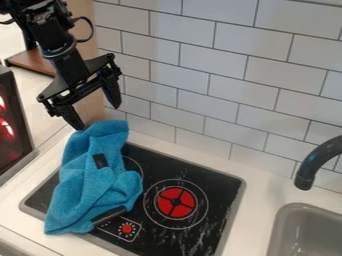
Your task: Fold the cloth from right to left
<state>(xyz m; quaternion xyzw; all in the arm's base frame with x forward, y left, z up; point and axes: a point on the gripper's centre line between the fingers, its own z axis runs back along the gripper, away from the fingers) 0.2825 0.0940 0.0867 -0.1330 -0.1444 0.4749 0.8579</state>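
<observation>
The black gripper (pixel 99 117) hangs at the upper left, just above the far end of the blue cloth, its two fingers spread wide apart. The blue cloth (pixel 87 187) lies crumpled over the left part of the black stove top, with its upper end on the white counter behind the stove. A small black patch shows near the cloth's middle, and a dark strip lies by its lower right edge. Whether the left fingertip touches the cloth, I cannot tell.
The stove top (pixel 224 187) has a red-centred burner (pixel 175 202) right of the cloth and a red knob (pixel 127 228) near the front. A grey sink (pixel 310 232) and dark faucet (pixel 319 161) stand at the right. Behind rises a white tiled wall (pixel 200 65).
</observation>
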